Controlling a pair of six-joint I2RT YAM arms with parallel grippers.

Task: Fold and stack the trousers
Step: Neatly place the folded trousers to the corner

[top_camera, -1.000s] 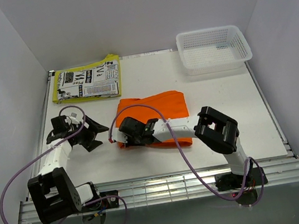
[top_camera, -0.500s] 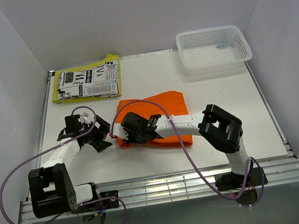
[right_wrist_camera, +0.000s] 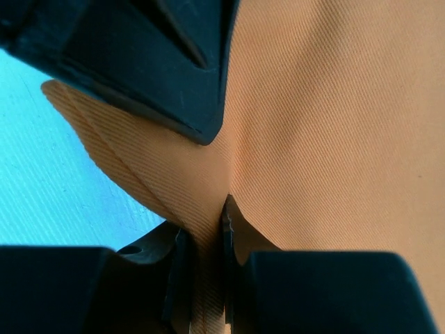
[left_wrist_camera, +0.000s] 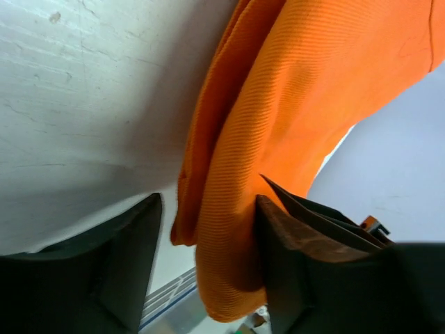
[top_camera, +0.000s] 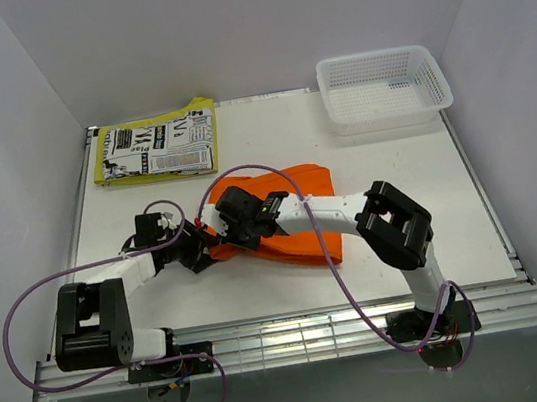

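Note:
The orange trousers (top_camera: 295, 207) lie folded on the white table, mid-centre in the top view. My right gripper (top_camera: 223, 221) is shut on their left edge; the wrist view shows cloth (right_wrist_camera: 327, 118) pinched between its fingers (right_wrist_camera: 177, 278). My left gripper (top_camera: 203, 249) is at the same left edge, just below the right one. In its wrist view the jaws are apart, with a fold of the orange cloth (left_wrist_camera: 278, 118) hanging between the fingers (left_wrist_camera: 125, 264). A second pair of trousers, yellow with black-and-white print (top_camera: 156, 145), lies folded at the back left.
A white mesh basket (top_camera: 383, 88) stands at the back right. Purple cables loop from both arms over the near table (top_camera: 126, 197). White walls close in the left, back and right sides. A metal rail runs along the near edge.
My left gripper moved right across the table to the orange trousers' left edge, and its jaws now straddle the cloth. My right gripper shifted slightly up and back, lifting that edge.

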